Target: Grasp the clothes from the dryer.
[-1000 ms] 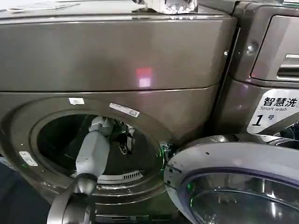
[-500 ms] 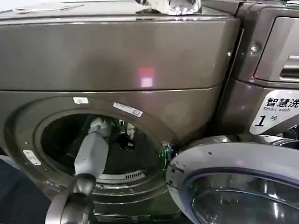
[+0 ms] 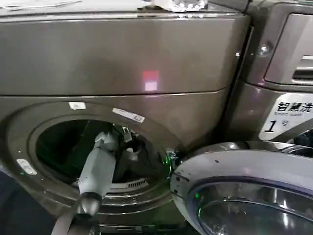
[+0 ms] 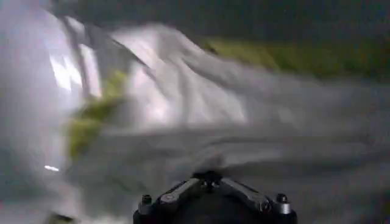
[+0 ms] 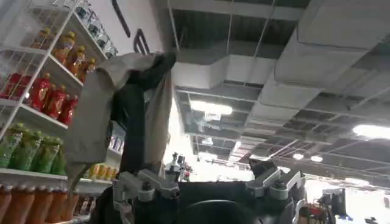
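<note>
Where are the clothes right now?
The clothes lie inside the dryer drum, right in front of the left gripper, as the left wrist view shows.

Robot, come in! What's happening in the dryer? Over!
Left tool inside dryer drum, up against the clothes. Grip unconfirmed. Right tool parked, pointing at ceiling.

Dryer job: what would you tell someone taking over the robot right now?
Left gripper: inside the dryer's drum, right up against the clothes; grasp unconfirmed.
Right gripper: open, pointing at the ceiling; a grey-and-dark cloth hangs by one finger.
Done: door open, left arm reached in.
Left: grip the clothes and pull them out.
</note>
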{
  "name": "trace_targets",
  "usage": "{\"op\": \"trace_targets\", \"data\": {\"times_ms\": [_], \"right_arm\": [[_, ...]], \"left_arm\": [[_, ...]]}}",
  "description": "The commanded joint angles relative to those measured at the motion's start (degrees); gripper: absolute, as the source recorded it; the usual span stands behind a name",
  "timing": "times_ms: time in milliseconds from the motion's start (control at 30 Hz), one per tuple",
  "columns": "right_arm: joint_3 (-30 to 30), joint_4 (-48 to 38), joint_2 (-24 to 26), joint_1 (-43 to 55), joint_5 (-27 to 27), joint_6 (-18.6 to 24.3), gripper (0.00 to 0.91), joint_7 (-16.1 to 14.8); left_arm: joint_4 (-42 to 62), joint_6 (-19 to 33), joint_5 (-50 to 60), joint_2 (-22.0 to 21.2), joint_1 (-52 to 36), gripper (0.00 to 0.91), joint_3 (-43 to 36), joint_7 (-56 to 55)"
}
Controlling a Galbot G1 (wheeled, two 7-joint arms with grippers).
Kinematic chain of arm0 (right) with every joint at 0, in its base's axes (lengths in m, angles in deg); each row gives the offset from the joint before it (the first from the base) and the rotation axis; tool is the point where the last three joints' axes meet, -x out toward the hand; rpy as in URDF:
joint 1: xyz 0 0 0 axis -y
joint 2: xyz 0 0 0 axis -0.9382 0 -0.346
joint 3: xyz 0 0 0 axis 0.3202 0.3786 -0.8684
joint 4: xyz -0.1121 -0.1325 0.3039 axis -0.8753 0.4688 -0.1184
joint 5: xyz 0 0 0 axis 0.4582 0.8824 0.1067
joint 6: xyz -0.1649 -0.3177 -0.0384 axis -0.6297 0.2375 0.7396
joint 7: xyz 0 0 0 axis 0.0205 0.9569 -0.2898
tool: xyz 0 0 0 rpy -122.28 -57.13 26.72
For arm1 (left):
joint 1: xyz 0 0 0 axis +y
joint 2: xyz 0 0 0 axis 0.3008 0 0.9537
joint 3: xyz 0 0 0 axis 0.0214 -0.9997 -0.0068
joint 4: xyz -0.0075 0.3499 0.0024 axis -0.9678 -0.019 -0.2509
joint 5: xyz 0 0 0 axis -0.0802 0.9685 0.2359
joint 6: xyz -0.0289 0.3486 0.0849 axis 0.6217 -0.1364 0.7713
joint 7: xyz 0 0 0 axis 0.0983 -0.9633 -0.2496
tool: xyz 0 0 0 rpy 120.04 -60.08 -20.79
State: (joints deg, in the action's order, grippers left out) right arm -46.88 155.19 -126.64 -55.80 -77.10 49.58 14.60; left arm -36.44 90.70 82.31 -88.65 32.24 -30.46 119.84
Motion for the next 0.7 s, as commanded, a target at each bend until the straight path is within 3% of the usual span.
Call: {"op": "trace_targets", "data": {"times_ms": [33, 133, 200, 267, 400, 533, 700], "right_arm": [[0.2, 0.8, -0.1, 0.0, -0.1, -0.2, 0.907, 0.2], [0.3, 0.9, -0.4, -0.1, -0.1, -0.3, 0.907, 0.1], [0.1, 2.1, -0.8, 0.1, -0.7, -2.4, 0.907, 0.3], [1.0, 2.2, -0.9, 0.1, -1.1, -0.8, 0.907, 0.5], [1.2, 2.3, -0.9, 0.4, -1.8, -0.6, 0.907, 0.7], [1.4, 2.1, -1.1, 0.6, -1.8, -0.3, 0.907, 0.8], [1.4, 2.0, -1.2, 0.6, -1.9, 0.0, 0.907, 0.8]], "left_arm": [[-7.7, -4.9, -17.2, -1.0, 4.8, 0.0, -1.2, -33.8], [-11.3, -8.7, -22.6, -1.9, 6.1, 0.0, -1.3, -40.9], [-14.0, -12.1, -28.2, -2.3, 6.8, 0.0, -1.5, -43.3], [-15.7, -14.4, -31.4, -2.5, 7.1, 0.0, -1.5, -44.1], [-17.2, -13.7, -32.6, -2.5, 7.4, 0.0, -1.3, -44.8], [-19.8, -18.7, -38.0, -2.4, 7.6, 0.0, -1.3, -43.2], [-20.6, -19.3, -38.5, -2.6, 7.5, 0.0, -1.6, -43.0]]}}
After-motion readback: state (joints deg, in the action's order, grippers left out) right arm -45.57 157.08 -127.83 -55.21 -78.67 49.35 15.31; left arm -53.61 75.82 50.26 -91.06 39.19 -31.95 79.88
